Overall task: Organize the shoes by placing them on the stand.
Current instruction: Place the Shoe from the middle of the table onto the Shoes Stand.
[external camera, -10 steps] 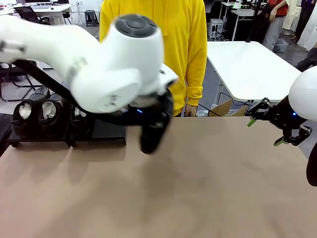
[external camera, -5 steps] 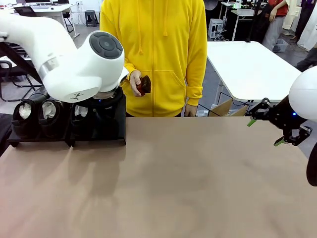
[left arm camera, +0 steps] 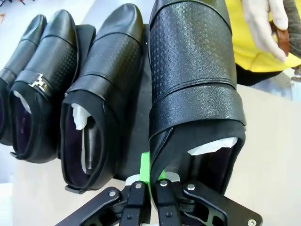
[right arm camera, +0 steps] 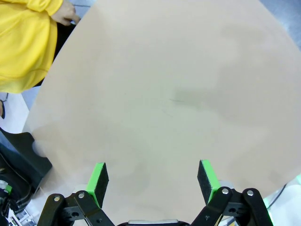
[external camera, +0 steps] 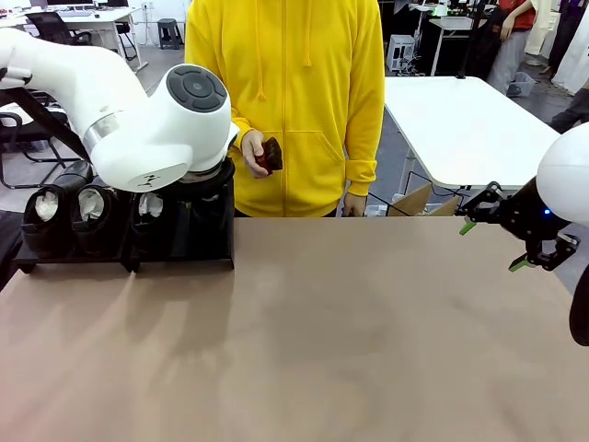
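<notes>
The bench (external camera: pixel 350 331) is a plain tan surface. Behind it a person in a yellow hoodie (external camera: pixel 304 101) stands at the far edge, one hand (external camera: pixel 252 152) holding a small dark reddish object (external camera: pixel 270 155). A white table (external camera: pixel 465 124) stands farther back on the right.

The stand (external camera: pixel 207 250) is a low matte-black platform at the bench's far left corner. Four glossy black dress shoes sit side by side over it in my left wrist view. The outermost shoe (left arm camera: pixel 21 61) is partly cut off by the frame. The second shoe (left arm camera: pixel 44 89) carries a metal buckle. The third shoe (left arm camera: pixel 101 89) has a dotted upper. The fourth shoe (left arm camera: pixel 195 80) is textured, with a wide strap. White paper shows in the openings of the last three.

My left fingers (left arm camera: pixel 149 176) are pressed together, pinching the heel rim of the fourth shoe. I cannot tell whether its sole rests on the platform.

My right fingers (right arm camera: pixel 153 181) are spread wide, holding nothing, above bare bench near its right edge (external camera: pixel 515 241).
</notes>
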Controlling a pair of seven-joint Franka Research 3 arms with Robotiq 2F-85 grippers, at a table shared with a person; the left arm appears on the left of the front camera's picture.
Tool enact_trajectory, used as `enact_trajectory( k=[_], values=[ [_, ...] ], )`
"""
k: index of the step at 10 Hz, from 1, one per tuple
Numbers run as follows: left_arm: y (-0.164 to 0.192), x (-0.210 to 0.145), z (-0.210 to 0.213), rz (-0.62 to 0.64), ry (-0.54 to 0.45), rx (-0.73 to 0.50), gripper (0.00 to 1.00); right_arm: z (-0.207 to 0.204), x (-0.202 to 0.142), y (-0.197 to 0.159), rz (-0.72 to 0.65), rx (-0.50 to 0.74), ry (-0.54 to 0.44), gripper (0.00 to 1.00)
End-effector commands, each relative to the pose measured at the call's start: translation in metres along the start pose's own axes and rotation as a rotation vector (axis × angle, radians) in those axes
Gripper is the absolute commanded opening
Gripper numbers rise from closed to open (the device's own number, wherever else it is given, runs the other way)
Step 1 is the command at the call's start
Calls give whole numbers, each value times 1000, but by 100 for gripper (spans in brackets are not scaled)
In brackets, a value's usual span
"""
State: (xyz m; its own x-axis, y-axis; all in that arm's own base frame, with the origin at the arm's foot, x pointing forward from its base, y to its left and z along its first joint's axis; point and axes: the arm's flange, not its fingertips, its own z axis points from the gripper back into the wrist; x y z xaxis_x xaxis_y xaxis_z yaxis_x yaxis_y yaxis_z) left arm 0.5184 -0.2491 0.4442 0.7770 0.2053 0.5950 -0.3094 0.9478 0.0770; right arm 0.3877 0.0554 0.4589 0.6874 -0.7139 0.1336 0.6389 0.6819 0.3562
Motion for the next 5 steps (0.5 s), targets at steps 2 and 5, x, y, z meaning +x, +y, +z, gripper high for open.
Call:
enact_trajectory(
  k=[2, 5],
  values=[
    [5, 1, -11, 34, -1, -2, 0, -1, 2, -1, 16, 17, 2, 100],
    [5, -2, -26, 26, 37, 10, 0, -1, 2, -1, 16, 17, 2, 100]
  ],
)
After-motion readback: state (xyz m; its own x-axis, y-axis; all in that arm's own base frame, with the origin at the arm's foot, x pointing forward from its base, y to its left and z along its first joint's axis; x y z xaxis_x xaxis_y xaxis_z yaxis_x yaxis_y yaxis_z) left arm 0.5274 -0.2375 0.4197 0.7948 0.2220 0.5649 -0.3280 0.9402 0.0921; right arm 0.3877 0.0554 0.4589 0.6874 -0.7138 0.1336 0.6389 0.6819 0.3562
